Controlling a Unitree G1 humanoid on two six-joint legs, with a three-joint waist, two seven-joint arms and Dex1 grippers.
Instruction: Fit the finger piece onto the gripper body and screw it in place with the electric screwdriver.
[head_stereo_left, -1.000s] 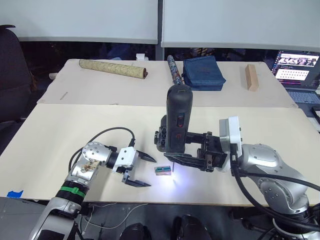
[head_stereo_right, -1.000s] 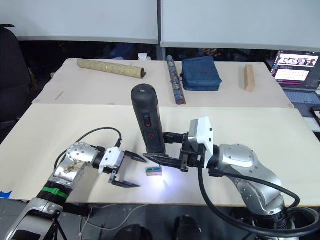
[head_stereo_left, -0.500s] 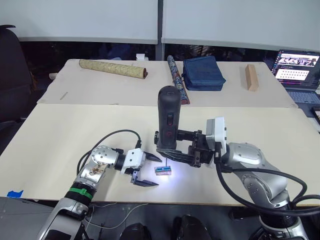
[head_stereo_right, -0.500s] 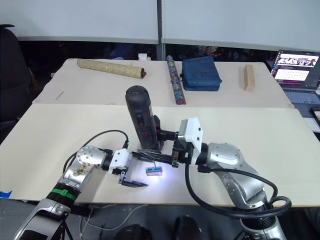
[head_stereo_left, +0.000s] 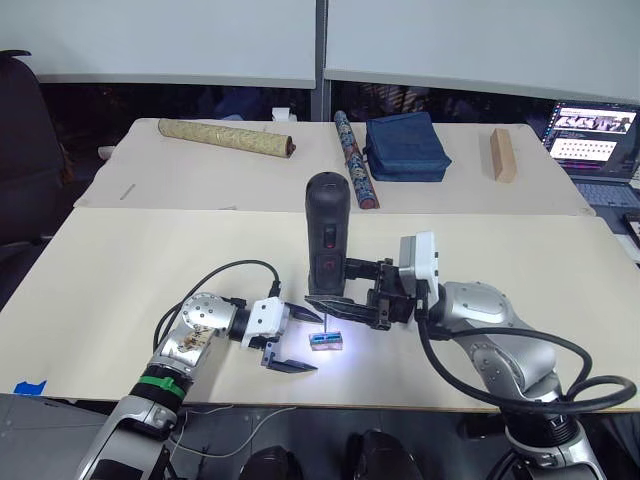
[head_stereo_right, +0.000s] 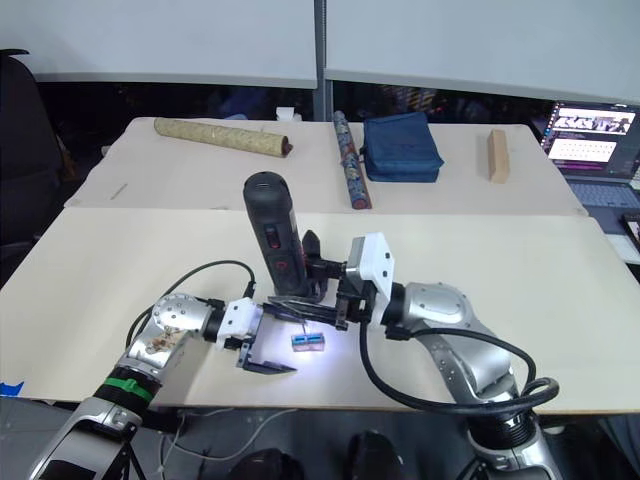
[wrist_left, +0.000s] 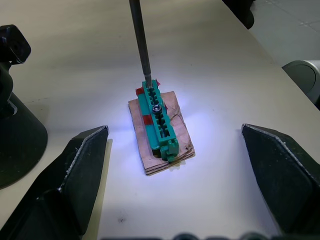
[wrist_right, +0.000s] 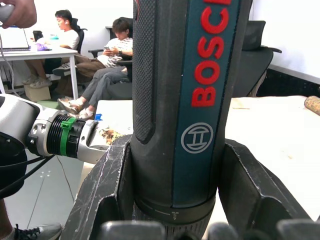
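My right gripper (head_stereo_left: 330, 303) is shut on the electric screwdriver (head_stereo_left: 328, 235), a thick dark cylinder with red and blue markings (wrist_right: 200, 80), held nearly upright. Its thin bit (wrist_left: 140, 45) points down onto the end of a small green holder (wrist_left: 159, 122) carrying a screw, which lies on a brown card in the tip light. My left gripper (head_stereo_left: 303, 341) is open, one finger on each side of the holder, touching nothing. The gripper body (head_stereo_right: 312, 255) stands just behind the screwdriver, mostly hidden; its round black base (wrist_left: 17, 135) is beside my left finger. The finger piece is out of view.
On the far table lie a long patterned rolled tube (head_stereo_left: 225, 136), a thinner patterned tube (head_stereo_left: 355, 160), a blue pouch (head_stereo_left: 405, 147) and a wooden block (head_stereo_left: 503, 154). A laptop (head_stereo_left: 600, 140) sits at the far right. People sit at a desk (wrist_right: 75, 55) in the background.
The right arm has carried the screwdriver to the left and down, bringing its bit onto the green holder. The left gripper slid to the right, up to the holder, still open.
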